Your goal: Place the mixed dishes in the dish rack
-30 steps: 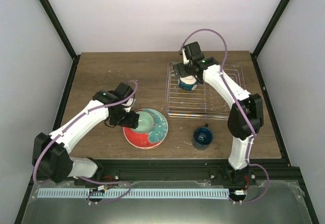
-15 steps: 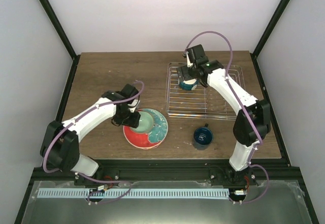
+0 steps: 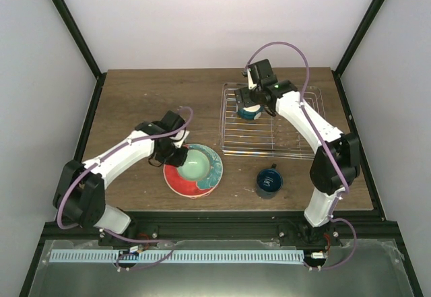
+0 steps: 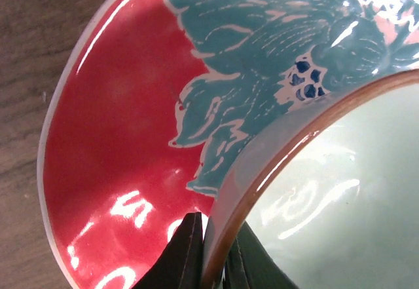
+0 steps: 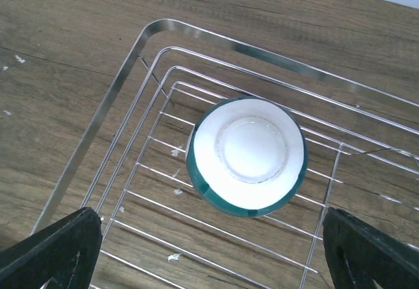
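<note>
Left tool (image 4: 211, 240), spread a second ago, now pinches the green bowl (image 4: 340, 191) by its rim; I judge it ready to lift to the rack (image 3: 283, 135). Right tool (image 5: 209, 250): spread.

High rear overview; wrist views close above plate (image 4: 111, 138), rack (image 5: 91, 132)

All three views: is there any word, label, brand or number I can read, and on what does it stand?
None can be read.
Red-and-teal plate: leaf pattern only, no lettering.
Pale green bowl, cream bowl, dark blue mug: no print shows.
Ridged strip at the near edge: too small to tell any marks.
</note>
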### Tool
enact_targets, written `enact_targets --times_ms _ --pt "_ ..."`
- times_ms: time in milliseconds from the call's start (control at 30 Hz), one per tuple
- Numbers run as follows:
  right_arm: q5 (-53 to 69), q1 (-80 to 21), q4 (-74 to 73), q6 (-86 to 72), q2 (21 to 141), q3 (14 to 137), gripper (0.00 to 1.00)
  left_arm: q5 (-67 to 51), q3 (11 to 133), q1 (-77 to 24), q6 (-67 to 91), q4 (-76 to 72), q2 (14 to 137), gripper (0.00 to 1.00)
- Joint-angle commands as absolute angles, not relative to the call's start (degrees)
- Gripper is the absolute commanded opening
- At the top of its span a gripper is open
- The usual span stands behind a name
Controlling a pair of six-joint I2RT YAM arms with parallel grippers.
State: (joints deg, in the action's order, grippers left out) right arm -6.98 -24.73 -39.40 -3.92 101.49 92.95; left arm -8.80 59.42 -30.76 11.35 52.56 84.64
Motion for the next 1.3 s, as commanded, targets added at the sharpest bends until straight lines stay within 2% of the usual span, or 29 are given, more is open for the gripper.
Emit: enact_targets --times_ms 0,200,333,533,700,833,1100,1267 --pt "-1.72 -23.69 -38.66 -5.2 98.14 93.43 0.93 -10.87 59.37 -30.81 10.42 53.26 83.77 0.0" --pt "7.29 -21.45 -39.73 -6.61 97.24 93.17 0.93 -19.88 61.68 -28.41 9.45 54.03 80.33 0.0" --pt "20.89 -17.23 -40.45 -8.12 96.44 92.18 0.93 -31.61 61.85 -23.88 9.42 49.48 74.98 0.0" --pt "47.45 -9.33 -35.21 -12.09 94.73 86.67 0.89 -44.52 60.95 -19.42 15.24 34.03 71.71 0.0" --pt "63.97 -8.17 -30.46 -14.25 95.86 82.28 0.85 -52.69 61.91 -19.01 24.34 16.64 74.84 0.0" --pt "74.29 -8.13 -17.85 -22.53 95.42 74.94 0.83 -57.65 62.66 -18.39 32.77 0.22 78.15 0.0" --pt "81.98 -8.11 10.71 -40.82 92.76 64.45 0.83 -61.27 62.63 -18.34 41.76 -18.04 84.66 0.0" --pt "83.01 -8.13 41.48 -63.05 93.01 57.41 0.84 -62.86 61.87 -18.37 44.67 -23.79 85.92 0.0"
